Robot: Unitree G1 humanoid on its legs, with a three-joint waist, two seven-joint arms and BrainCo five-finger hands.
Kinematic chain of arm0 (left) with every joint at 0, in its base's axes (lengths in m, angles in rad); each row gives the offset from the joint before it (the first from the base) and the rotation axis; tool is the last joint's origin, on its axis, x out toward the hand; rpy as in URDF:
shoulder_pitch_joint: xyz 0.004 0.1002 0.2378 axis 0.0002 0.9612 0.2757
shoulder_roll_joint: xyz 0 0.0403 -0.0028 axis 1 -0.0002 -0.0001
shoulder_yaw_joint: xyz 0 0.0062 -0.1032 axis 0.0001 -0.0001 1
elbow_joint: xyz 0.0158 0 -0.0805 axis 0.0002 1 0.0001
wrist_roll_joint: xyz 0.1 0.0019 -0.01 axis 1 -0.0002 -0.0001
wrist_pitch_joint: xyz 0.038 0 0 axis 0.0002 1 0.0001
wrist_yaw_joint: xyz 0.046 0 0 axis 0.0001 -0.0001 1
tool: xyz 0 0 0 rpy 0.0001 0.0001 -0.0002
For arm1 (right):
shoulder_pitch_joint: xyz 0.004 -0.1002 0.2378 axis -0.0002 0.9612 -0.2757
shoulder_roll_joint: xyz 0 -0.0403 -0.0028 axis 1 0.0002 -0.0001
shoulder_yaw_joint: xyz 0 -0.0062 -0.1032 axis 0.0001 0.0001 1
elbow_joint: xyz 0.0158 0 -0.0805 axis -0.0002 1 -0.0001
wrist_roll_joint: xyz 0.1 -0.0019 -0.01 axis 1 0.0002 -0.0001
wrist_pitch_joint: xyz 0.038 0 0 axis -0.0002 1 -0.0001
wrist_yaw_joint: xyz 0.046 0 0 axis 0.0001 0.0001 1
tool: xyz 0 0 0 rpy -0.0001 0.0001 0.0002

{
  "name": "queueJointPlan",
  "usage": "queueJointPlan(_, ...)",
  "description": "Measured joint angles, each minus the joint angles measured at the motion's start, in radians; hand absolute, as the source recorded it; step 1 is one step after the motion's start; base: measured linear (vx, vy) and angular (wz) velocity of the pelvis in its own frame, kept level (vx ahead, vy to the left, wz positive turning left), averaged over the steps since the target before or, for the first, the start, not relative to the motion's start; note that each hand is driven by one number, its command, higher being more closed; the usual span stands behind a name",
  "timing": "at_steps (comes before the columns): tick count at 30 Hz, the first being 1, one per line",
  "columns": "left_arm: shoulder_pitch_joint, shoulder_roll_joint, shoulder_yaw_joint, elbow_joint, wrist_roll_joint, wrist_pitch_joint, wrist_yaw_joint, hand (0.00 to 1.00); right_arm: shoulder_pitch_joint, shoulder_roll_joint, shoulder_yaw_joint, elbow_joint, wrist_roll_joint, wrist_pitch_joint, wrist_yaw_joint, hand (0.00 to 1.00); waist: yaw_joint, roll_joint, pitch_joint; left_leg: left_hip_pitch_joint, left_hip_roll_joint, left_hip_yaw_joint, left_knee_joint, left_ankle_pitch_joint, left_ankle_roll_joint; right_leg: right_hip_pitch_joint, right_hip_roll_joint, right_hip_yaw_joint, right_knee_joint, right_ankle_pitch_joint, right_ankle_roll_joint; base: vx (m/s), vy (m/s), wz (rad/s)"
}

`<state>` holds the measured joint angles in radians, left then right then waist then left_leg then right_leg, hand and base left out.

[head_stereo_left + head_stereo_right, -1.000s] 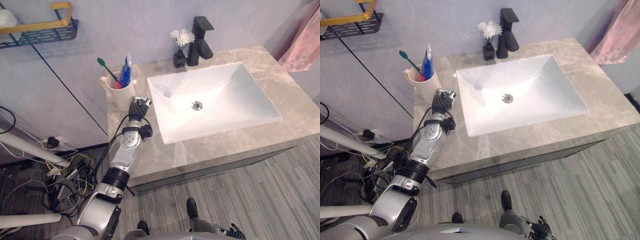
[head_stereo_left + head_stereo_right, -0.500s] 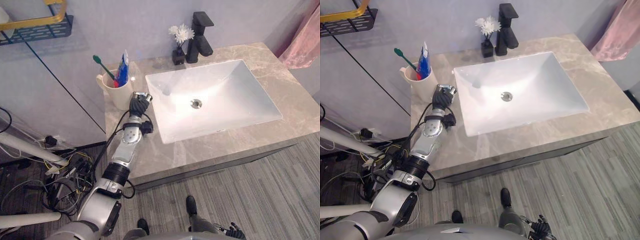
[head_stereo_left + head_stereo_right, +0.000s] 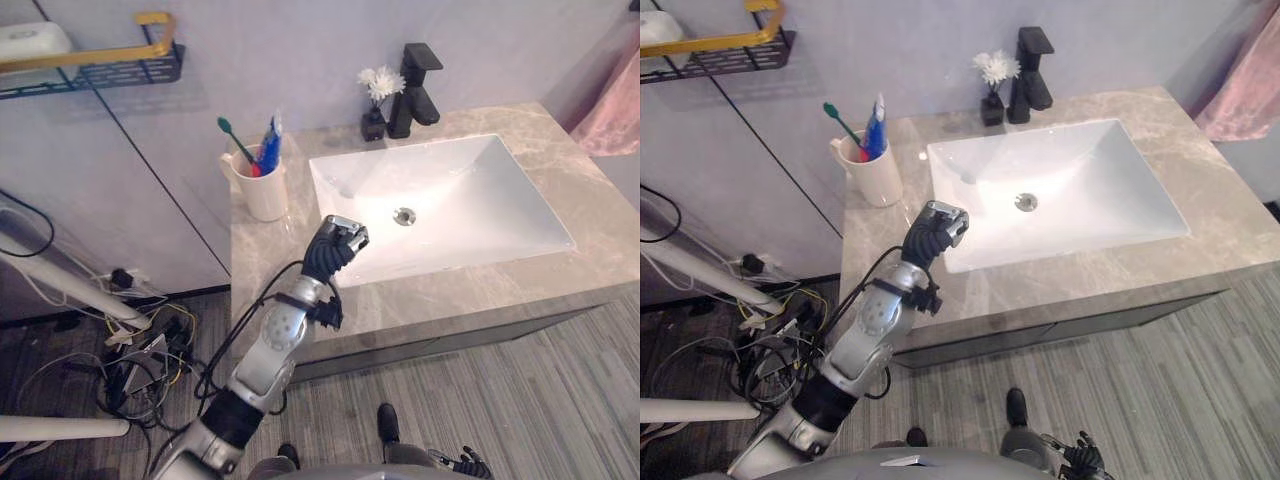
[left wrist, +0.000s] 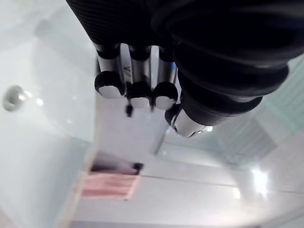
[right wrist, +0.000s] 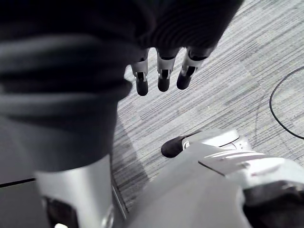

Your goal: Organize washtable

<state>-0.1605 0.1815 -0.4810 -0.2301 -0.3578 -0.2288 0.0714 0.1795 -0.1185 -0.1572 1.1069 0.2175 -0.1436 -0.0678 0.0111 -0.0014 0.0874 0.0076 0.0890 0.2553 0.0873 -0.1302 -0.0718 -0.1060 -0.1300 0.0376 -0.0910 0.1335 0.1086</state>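
Grey-brown veined marble forms the top of the washtable [image 3: 500, 288]; a white rectangular basin [image 3: 470, 190] is set into it, with a round metal drain [image 3: 404, 215] in its floor; a matt black faucet [image 3: 415, 88] stands at the back edge of the basin, and just beside it a small black vase [image 3: 373, 125] with white flowers [image 3: 378, 80] is placed.

At the back left corner of the top a cream cup [image 3: 264, 190] stands upright; a green toothbrush [image 3: 235, 138] leans out of it to the left, and a blue toothpaste tube [image 3: 270, 148] is stood in it next to something red; print is seen on the tube, but it is too small to be read.

The left hand [image 3: 333, 245] is held raised over the front left corner of the basin, apart from the cup; its fingers [image 4: 140, 90] are curled in towards the palm with the thumb close against them, and nothing is gripped.

The right hand [image 5: 164, 73] hangs low over the striped grey floor [image 5: 228, 71]; its fingers are relaxed and nearly straight, and nothing is carried.

On the wall to the left a black wire shelf [image 3: 100, 65] with a gold rail is mounted, and a white object [image 3: 30, 40] lies on it; a pink towel [image 3: 615, 110] hangs at the right edge.
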Motion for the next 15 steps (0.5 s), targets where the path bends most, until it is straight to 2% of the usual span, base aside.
queueJointPlan(3, 0.097, 0.018, 0.036, -0.151, -0.030, -0.028, -0.029, 1.00, 0.009, -0.007, 0.002, 0.006, 0.000, -0.001, 0.000, 0.00, 0.007, 0.016, -0.017, 0.000, -0.001, -0.030, 0.011, 0.000, 0.000, 0.023, -0.005, -0.028, 0.000, -0.006, 0.002, -0.03, -0.009, 0.27)
queueJointPlan(6, 0.201, 0.008, 0.150, -0.228, -0.030, -0.059, -0.040, 1.00, 0.012, -0.019, 0.004, 0.043, 0.002, -0.001, 0.000, 0.00, 0.033, 0.025, -0.048, 0.001, 0.000, -0.054, 0.019, 0.000, 0.000, 0.043, -0.009, -0.050, 0.000, -0.011, 0.004, -0.04, -0.012, 0.24)
queueJointPlan(9, 0.292, -0.014, 0.311, -0.245, -0.027, -0.074, -0.018, 1.00, 0.014, -0.023, 0.004, 0.065, 0.003, 0.000, 0.002, 0.00, 0.051, 0.020, -0.053, 0.002, -0.001, -0.084, 0.022, -0.003, -0.005, 0.059, -0.013, -0.075, 0.017, -0.029, 0.003, -0.04, -0.009, 0.27)
queueJointPlan(10, 0.335, -0.027, 0.373, -0.241, -0.009, -0.077, -0.002, 1.00, 0.012, -0.023, 0.004, 0.071, 0.010, 0.000, 0.003, 0.00, 0.054, 0.026, -0.058, 0.006, -0.001, -0.096, 0.024, -0.002, -0.004, 0.067, -0.013, -0.086, 0.029, -0.036, 0.002, -0.03, -0.006, 0.23)
queueJointPlan(12, 0.400, -0.028, 0.456, -0.189, 0.050, -0.081, 0.018, 1.00, 0.016, -0.022, 0.005, 0.079, 0.018, 0.002, 0.005, 0.00, 0.064, 0.011, -0.068, 0.010, 0.000, -0.106, 0.023, -0.003, -0.006, 0.084, -0.013, -0.102, 0.028, -0.040, 0.002, -0.03, -0.007, 0.20)
queueJointPlan(15, 0.448, -0.078, 0.591, 0.044, 0.111, -0.068, 0.049, 1.00, 0.029, -0.021, 0.005, 0.080, 0.017, 0.003, 0.014, 0.00, 0.085, 0.003, -0.093, 0.020, -0.001, -0.116, 0.020, -0.004, -0.007, 0.101, -0.014, -0.110, 0.025, -0.050, 0.001, -0.01, -0.004, 0.11)
